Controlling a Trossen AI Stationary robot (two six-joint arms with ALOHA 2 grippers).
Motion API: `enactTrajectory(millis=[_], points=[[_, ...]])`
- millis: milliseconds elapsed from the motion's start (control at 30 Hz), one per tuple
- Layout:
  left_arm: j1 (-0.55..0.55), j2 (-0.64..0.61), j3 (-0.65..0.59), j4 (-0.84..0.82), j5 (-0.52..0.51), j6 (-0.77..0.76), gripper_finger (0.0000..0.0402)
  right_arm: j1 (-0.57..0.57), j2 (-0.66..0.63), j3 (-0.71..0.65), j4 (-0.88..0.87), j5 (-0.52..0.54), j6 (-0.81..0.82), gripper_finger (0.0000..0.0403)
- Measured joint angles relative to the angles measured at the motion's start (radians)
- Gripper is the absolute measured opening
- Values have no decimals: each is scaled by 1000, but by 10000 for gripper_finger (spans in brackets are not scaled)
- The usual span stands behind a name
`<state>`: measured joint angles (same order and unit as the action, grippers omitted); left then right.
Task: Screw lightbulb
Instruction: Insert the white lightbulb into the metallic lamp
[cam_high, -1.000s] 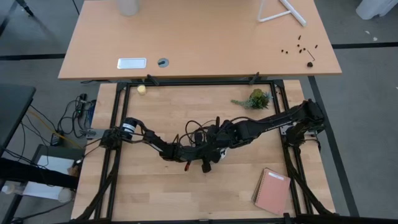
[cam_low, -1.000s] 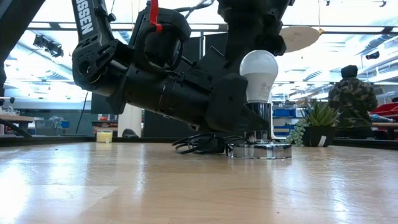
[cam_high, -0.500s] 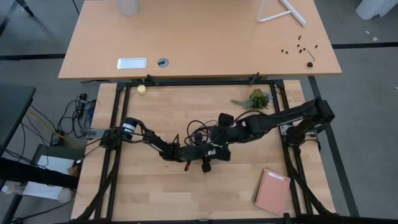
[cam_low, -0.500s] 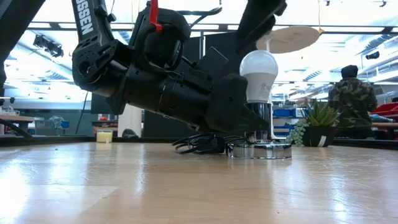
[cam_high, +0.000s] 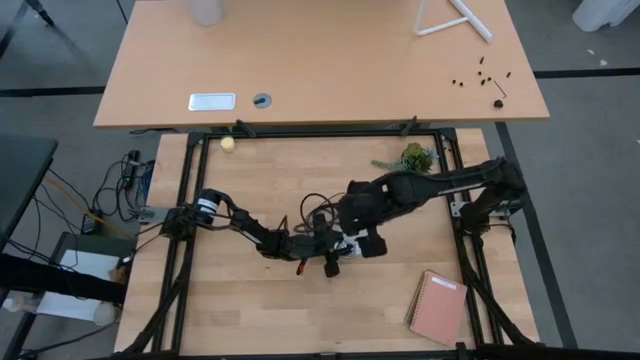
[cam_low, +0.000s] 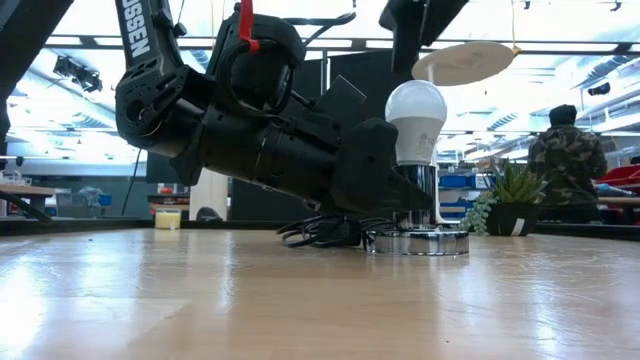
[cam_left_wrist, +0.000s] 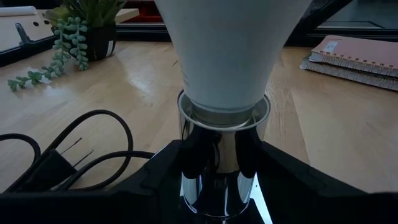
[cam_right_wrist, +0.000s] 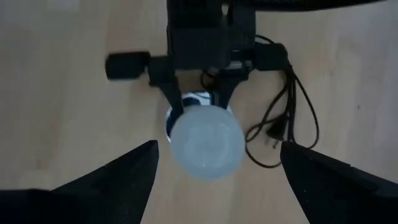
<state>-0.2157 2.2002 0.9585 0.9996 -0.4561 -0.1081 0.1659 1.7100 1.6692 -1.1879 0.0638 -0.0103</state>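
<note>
the lightbulb (cam_low: 416, 120) stood upright in the chrome socket (cam_low: 417, 236) on the desk (cam_low: 300, 300). the left hand (cam_left_wrist: 217, 163) lay low beside it, fingers closed on the socket's chrome neck just under the bulb. the right hand (cam_right_wrist: 214, 163) hung straight above — fingers spread wide, holding nothing, the bulb between and below them.
</note>
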Motion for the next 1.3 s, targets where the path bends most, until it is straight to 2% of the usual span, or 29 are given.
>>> enactTrajectory(millis=[200,467,633,1000,1300], points=[[0,0,0,1,-3,0,184,26,63,51,-74,-8,-165,349],[0,0,0,4,-4,-1,184,40,78,50,-95,31,-444,397],[0,0,0,6,-5,0,184,40,89,49,-96,34,-567,395],[0,0,0,10,-8,-1,184,-6,179,49,-70,-11,-639,399],[0,0,0,11,-8,-1,184,-27,203,11,-5,-37,-666,384]])
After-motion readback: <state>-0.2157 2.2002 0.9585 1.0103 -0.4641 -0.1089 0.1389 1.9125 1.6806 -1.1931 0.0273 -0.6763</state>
